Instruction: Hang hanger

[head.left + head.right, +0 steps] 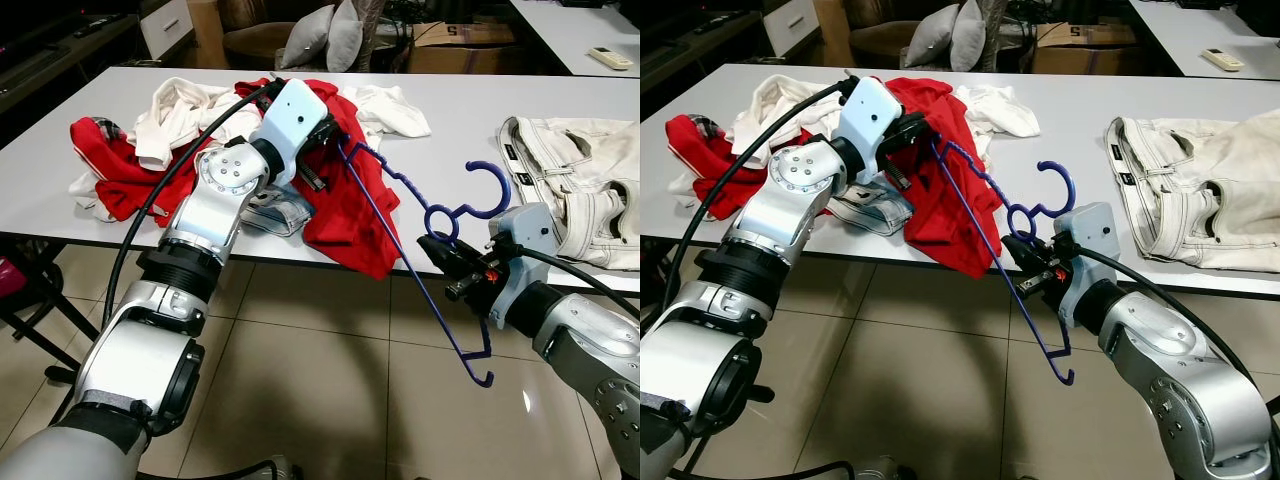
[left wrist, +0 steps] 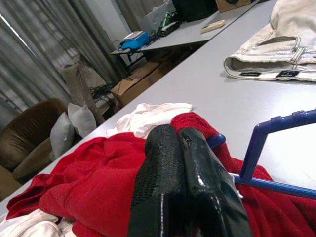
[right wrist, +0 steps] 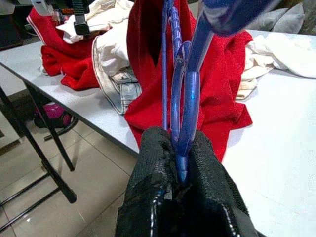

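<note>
A blue hanger (image 1: 420,245) is held in the air over the desk's (image 1: 450,130) front edge, one end above the desktop, the other past the edge over the tiled floor (image 1: 330,380); the left gripper (image 1: 335,135) is clamped beside its upper end, on the red garment (image 1: 345,205) that drapes over that edge; the right gripper (image 1: 440,250) pinches the neck below the hook; white trousers (image 1: 570,190) lie at the desk's right end; white clothes (image 1: 185,110) are heaped toward the far left.

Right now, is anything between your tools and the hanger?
No. The right tool is shut on the blue hanger near its hook, and the left tool is shut on the red shirt, beside the hanger's far end.
</note>
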Available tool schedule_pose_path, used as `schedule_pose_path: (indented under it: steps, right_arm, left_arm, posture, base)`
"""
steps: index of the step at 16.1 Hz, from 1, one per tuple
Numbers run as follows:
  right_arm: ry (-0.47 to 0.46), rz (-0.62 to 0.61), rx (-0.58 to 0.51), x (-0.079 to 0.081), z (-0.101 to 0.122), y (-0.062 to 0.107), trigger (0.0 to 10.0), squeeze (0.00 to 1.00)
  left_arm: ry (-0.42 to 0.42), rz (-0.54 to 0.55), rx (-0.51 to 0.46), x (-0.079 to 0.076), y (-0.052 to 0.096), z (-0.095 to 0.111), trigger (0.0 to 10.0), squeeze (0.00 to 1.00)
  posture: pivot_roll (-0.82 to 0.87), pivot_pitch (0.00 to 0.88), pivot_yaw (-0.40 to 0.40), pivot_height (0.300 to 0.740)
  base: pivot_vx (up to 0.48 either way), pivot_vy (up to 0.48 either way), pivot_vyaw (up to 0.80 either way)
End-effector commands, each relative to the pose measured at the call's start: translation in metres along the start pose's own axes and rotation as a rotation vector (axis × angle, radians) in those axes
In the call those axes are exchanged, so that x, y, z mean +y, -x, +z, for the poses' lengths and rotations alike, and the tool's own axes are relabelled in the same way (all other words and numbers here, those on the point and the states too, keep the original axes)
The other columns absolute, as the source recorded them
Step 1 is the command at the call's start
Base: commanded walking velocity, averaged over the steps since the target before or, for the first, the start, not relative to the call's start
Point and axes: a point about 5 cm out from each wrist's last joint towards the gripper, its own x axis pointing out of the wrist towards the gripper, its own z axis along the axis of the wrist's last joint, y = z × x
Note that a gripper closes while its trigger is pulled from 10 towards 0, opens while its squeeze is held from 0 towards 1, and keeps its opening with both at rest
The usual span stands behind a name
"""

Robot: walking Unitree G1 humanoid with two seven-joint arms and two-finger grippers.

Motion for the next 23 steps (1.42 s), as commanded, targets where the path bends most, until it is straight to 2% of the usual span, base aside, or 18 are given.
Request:
schedule_pose_path:
  steps: [1,4,6,8,10,13,14,16,17,19,20,22,23]
  right_arm:
    - [0.011,0.009,-0.005,0.002,0.004,-0.003,10.0,0.00]
    - [-0.015,0.021,0.021,0.008,0.002,-0.021,10.0,0.00]
    - [-0.094,-0.022,0.045,0.012,0.000,-0.035,10.0,0.00]
    - [-0.136,-0.055,0.077,0.015,-0.006,-0.039,10.0,0.00]
    - [-0.222,-0.115,0.140,0.019,-0.021,-0.041,10.0,0.00]
    - [-0.272,-0.144,0.182,0.025,-0.032,-0.037,10.0,0.00]
    - [-0.316,-0.164,0.207,0.029,-0.038,-0.034,10.0,0.00]
    - [-0.344,-0.188,0.237,0.030,-0.047,-0.027,10.0,0.00]
    - [-0.357,-0.218,0.258,0.027,-0.053,-0.021,10.0,0.00]
    - [-0.386,-0.313,0.239,0.009,-0.054,-0.011,10.0,0.00]
    - [-0.389,-0.368,0.199,-0.004,-0.048,-0.006,10.0,0.00]
    - [-0.368,-0.502,-0.032,-0.042,-0.011,0.007,10.0,0.00]
    - [-0.383,-0.525,-0.126,-0.052,0.004,0.012,10.0,0.00]
  left_arm:
    - [-0.006,-0.008,-0.010,0.001,0.000,0.005,0.0,0.00]
    - [0.004,-0.032,-0.035,-0.006,-0.002,0.012,0.0,0.00]
    - [0.008,-0.040,-0.049,-0.010,-0.003,0.015,0.0,0.00]
    - [0.009,-0.027,-0.054,-0.009,-0.002,0.017,0.0,0.00]
    - [0.008,0.014,-0.064,0.000,0.001,0.021,0.0,0.00]
    - [0.005,0.067,-0.073,0.013,0.006,0.026,0.0,0.00]
    - [0.009,0.126,-0.074,0.024,0.009,0.027,0.0,0.00]
    - [0.015,0.196,-0.071,0.037,0.012,0.027,0.0,0.00]
    - [0.008,0.233,-0.064,0.046,0.015,0.027,0.0,0.00]
    - [0.005,0.281,-0.063,0.058,0.020,0.028,0.0,0.00]
    - [-0.001,0.300,-0.063,0.062,0.023,0.028,0.0,0.00]
    - [-0.007,0.329,-0.061,0.071,0.028,0.028,0.0,0.00]
    - [-0.009,0.330,-0.062,0.072,0.029,0.027,0.0,0.00]
  posture:
    - [-0.01,0.000,0.062,0.740]
    - [-0.01,0.000,0.055,0.740]
    - [0.00,0.000,0.045,0.740]
    - [0.00,0.000,0.035,0.740]
    - [0.00,0.000,0.035,0.740]
    - [-0.01,0.000,0.033,0.740]
    - [-0.02,0.000,0.031,0.740]
    - [-0.02,0.000,0.031,0.740]
    - [-0.02,0.000,0.031,0.740]
    - [-0.02,0.000,0.031,0.740]
    - [-0.02,0.000,0.032,0.740]
    - [-0.02,0.000,0.031,0.740]
    - [-0.03,0.000,0.032,0.740]
  base:
    - [0.000,0.000,0.00]
    - [0.000,0.000,0.00]
    - [0.000,0.000,0.00]
    - [0.000,0.000,0.00]
    - [0.000,0.000,0.00]
    - [0.000,0.000,0.00]
    - [0.000,0.000,0.00]
    - [0.000,0.000,0.00]
    - [0.000,0.000,0.00]
    - [0.000,0.000,0.00]
    - [0.000,0.000,0.00]
    - [0.000,0.000,0.00]
    - [0.000,0.000,0.00]
